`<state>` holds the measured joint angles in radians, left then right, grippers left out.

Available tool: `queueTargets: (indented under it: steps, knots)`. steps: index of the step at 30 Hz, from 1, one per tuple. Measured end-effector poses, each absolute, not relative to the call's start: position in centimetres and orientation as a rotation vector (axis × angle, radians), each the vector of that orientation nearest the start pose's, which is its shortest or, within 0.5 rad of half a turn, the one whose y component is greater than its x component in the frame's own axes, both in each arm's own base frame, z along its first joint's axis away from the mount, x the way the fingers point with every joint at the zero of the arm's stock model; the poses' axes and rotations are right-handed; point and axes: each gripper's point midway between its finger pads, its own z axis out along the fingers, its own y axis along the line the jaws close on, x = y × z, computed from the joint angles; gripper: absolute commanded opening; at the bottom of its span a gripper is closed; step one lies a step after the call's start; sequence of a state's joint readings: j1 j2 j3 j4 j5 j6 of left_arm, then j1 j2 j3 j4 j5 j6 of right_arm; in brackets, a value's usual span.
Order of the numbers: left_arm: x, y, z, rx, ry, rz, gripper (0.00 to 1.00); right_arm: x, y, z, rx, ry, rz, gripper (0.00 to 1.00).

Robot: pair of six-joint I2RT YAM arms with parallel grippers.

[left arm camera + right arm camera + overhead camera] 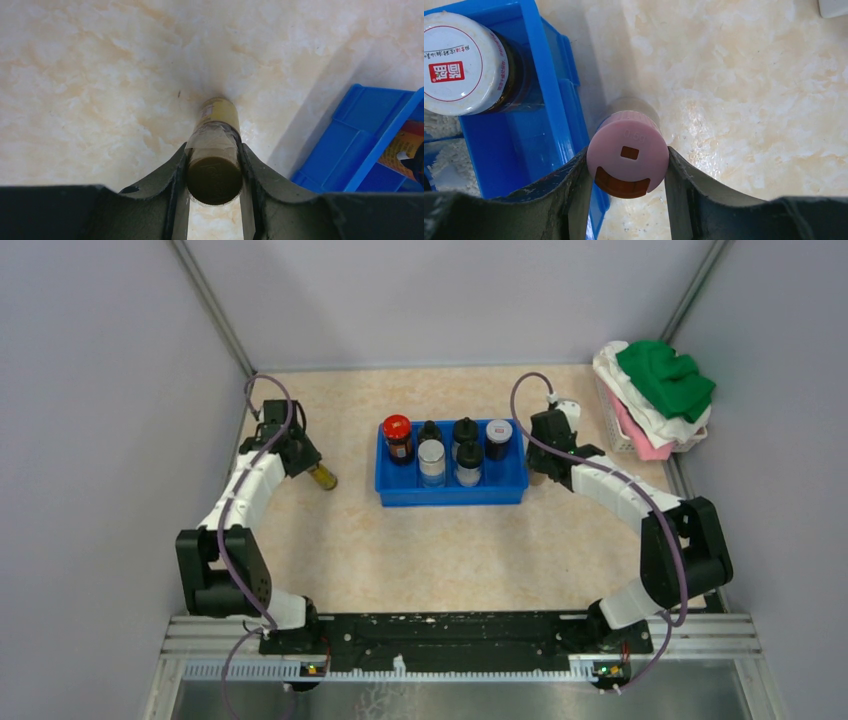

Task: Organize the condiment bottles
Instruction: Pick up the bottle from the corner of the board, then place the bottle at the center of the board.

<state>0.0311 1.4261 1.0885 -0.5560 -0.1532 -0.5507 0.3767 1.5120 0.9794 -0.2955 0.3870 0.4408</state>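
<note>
With the left gripper [214, 167] pinching the yellow bottle [218, 117] left of the tray [452, 493] and the right gripper [627, 172] pinching the pink-capped bottle [627, 147] just beside the tray's right wall, lift each straight up, clear the wall (the right one stands very close), then lower into a free gap.

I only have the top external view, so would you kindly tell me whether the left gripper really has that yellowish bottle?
Observer: Yes, the left gripper is closed on the yellowish bottle, its dark olive cap facing the wrist camera.
Operator: Thank you. Is the right gripper holding anything?
Observer: Yes, it grips a pink-capped bottle just outside the wall of the blue tray.
Operator: And what sits nearest it in the tray?
Observer: A dark jar whose white lid bears a red label with Chinese characters.
</note>
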Motion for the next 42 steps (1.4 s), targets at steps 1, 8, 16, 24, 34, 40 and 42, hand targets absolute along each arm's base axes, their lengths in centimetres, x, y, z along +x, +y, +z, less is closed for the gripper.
queueTargets:
  steps: [1,8,16,24,34,40,42]
  knots:
    - [36.6,1.4,13.3,-0.746,2.332,-0.046,0.00,37.5,9.3,10.0,0.262,2.306,-0.059,0.00]
    - [39.5,-0.7,13.4,-0.605,2.347,-0.068,0.00,37.5,8.1,10.0,0.324,2.302,-0.073,0.00]
    - [41.4,-2.6,13.5,-0.489,2.368,-0.088,0.02,37.3,7.4,10.0,0.336,2.313,-0.088,0.00]
    - [42.7,-3.0,13.5,-0.424,2.392,-0.091,0.25,37.7,7.5,9.9,0.316,2.325,-0.096,0.00]
    - [43.2,-3.6,13.5,-0.365,2.399,-0.121,0.48,37.8,7.5,9.9,0.300,2.327,-0.096,0.00]
    - [43.6,-4.7,12.8,-0.325,2.423,-0.136,0.57,37.8,7.6,9.9,0.290,2.328,-0.096,0.00]
    - [43.5,-5.1,12.5,-0.312,2.435,-0.140,0.59,37.8,7.6,9.9,0.289,2.329,-0.096,0.00]
